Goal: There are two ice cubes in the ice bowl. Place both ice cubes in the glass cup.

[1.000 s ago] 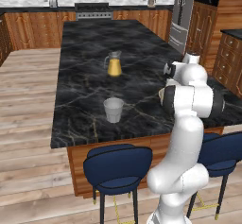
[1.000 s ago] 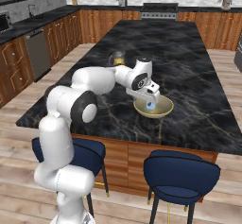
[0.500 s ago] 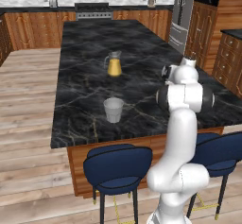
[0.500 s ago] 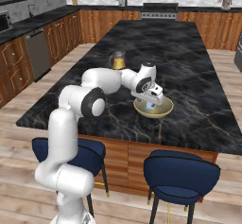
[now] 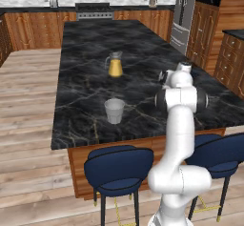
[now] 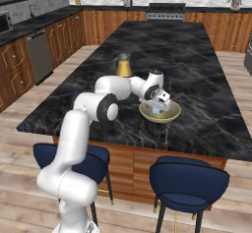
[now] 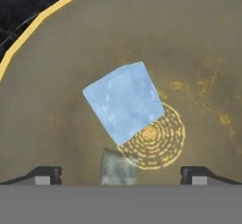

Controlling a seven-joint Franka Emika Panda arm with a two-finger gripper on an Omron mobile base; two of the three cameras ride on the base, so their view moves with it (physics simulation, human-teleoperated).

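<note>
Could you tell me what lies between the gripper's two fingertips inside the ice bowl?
In the hand view, one pale blue ice cube lies on the ice bowl's floor between the open gripper's fingertips.

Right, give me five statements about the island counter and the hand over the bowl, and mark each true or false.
1. The hand is open, its fingertips apart on either side of an ice cube. True.
2. The ice bowl is blue. False: it is tan-olive with a thin yellowish rim.
3. The glass cup stands upright on the dark marble counter, apart from the bowl. True.
4. The pitcher holds clear water. False: the liquid is yellow-orange.
5. The hand already holds a cube lifted above the bowl. False: the cube lies on the bowl's floor, and a second pale cube shows near the bottom edge of the hand view.
</note>
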